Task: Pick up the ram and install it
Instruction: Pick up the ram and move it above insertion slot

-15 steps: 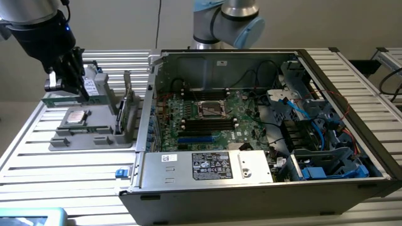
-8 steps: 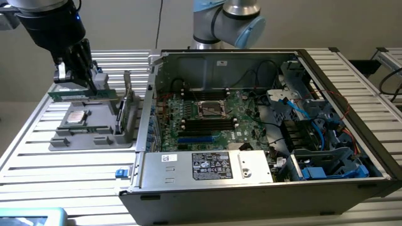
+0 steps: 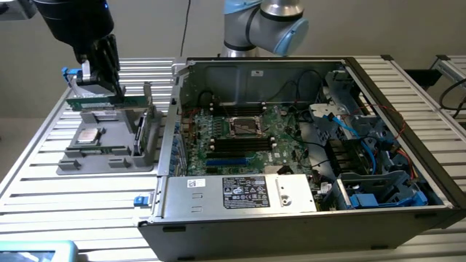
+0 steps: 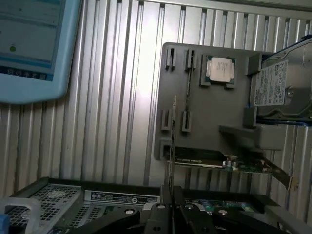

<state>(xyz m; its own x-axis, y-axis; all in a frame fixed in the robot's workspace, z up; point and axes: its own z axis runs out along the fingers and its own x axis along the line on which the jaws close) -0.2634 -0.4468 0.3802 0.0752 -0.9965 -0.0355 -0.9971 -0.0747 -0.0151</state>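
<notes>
Holding the ram (image 4: 173, 136), pinched edge-on in my narrowed gripper (image 4: 170, 201); I judge it light, stiff, fragile, best gripped mid-length

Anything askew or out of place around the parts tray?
Nothing stands out. The ram sits straight in the jaws of the gripper above the tray; the processor, hard drive and green card rest in their tray slots.

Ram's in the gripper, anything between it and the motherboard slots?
The gripper holds the ram at the tray; the upright card and the case wall, toward the exterior view's right, stand between. The case is open on top, slots look uncovered.
</notes>
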